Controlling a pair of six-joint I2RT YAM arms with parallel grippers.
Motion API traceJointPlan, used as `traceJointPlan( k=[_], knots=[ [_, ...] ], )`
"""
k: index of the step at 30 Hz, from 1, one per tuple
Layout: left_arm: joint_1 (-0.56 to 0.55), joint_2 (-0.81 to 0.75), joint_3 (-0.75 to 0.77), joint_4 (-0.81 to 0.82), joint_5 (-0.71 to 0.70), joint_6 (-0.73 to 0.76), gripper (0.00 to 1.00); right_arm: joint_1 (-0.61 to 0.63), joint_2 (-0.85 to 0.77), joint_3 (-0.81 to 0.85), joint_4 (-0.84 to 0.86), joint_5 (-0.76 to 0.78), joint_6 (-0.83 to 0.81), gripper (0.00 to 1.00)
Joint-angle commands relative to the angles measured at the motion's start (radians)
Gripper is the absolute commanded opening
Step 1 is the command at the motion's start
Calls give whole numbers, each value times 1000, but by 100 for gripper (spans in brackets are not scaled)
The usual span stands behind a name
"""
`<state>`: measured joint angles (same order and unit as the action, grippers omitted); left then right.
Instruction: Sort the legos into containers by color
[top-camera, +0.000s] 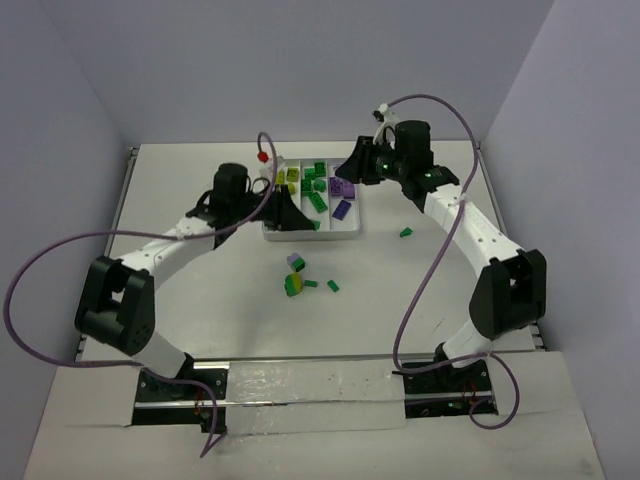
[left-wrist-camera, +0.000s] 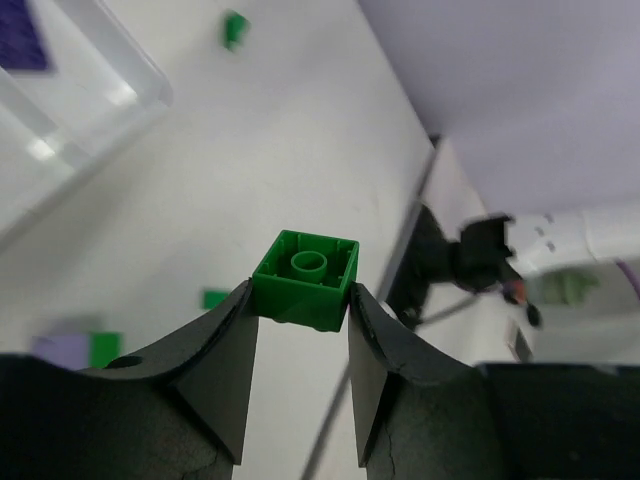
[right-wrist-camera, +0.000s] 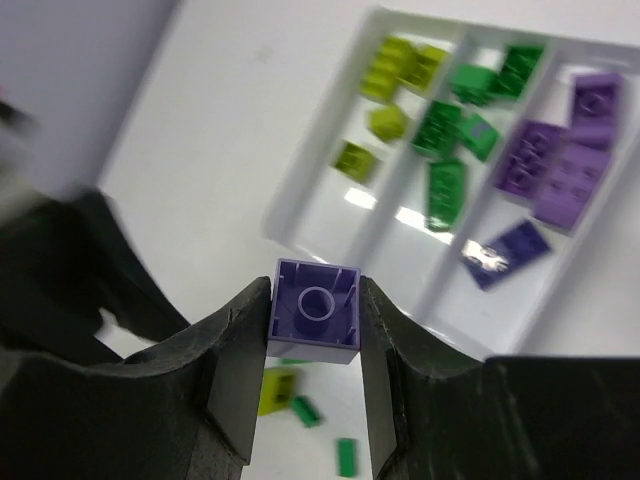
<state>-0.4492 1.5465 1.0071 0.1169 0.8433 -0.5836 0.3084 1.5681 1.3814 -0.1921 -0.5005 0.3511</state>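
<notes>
My left gripper (left-wrist-camera: 300, 298) is shut on a small green lego (left-wrist-camera: 305, 278), studs facing away, hollow underside toward the camera. In the top view it (top-camera: 300, 220) hangs over the middle of the white tray's near edge. My right gripper (right-wrist-camera: 315, 318) is shut on a purple lego (right-wrist-camera: 315, 305) and sits over the tray's far right part (top-camera: 350, 168). The tray's containers (right-wrist-camera: 330, 200) hold yellow-green legos (right-wrist-camera: 400, 62) on the left, green ones (right-wrist-camera: 445, 190) in the middle and purple ones (right-wrist-camera: 560, 180) on the right.
Loose legos lie on the table in front of the tray: a purple, yellow and green cluster (top-camera: 295, 276), two small green pieces (top-camera: 333, 286), and one green piece (top-camera: 407, 232) to the tray's right. Grey walls close in the table on three sides.
</notes>
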Motion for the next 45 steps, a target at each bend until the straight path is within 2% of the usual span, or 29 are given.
traceJointPlan(
  k=[1, 4, 9, 21, 24, 28, 30, 34, 41, 43, 45],
  knots=[
    [3, 162, 314, -456, -351, 335, 1, 25, 68, -11, -52, 201, -154, 0],
    [1, 257, 407, -478, -422, 338, 8, 47, 114, -22, -38, 288, -209, 0],
    [1, 377, 535, -513, -477, 346, 13, 64, 169, -15, -30, 356, -263, 0],
    [-12, 504, 640, -546, -452, 343, 29, 94, 303, 1, -27, 386, -310, 0],
    [-19, 520, 656, -551, -454, 343, 38, 97, 315, -7, -19, 387, -311, 1],
    [-32, 531, 668, -563, -460, 347, 49, 101, 328, -3, -27, 394, -314, 12],
    [-34, 534, 672, -565, -461, 346, 59, 101, 334, 0, -32, 395, -317, 16],
    [-34, 529, 680, -571, -472, 350, 77, 103, 344, 4, -42, 404, -321, 30],
    [-34, 454, 720, -568, -488, 366, 82, 112, 360, 10, -54, 418, -325, 49],
    [-31, 427, 724, -579, -484, 372, 82, 115, 354, 7, -54, 425, -323, 61],
    [-32, 380, 707, -584, -485, 385, 86, 119, 337, 5, -55, 434, -320, 66]
  ],
)
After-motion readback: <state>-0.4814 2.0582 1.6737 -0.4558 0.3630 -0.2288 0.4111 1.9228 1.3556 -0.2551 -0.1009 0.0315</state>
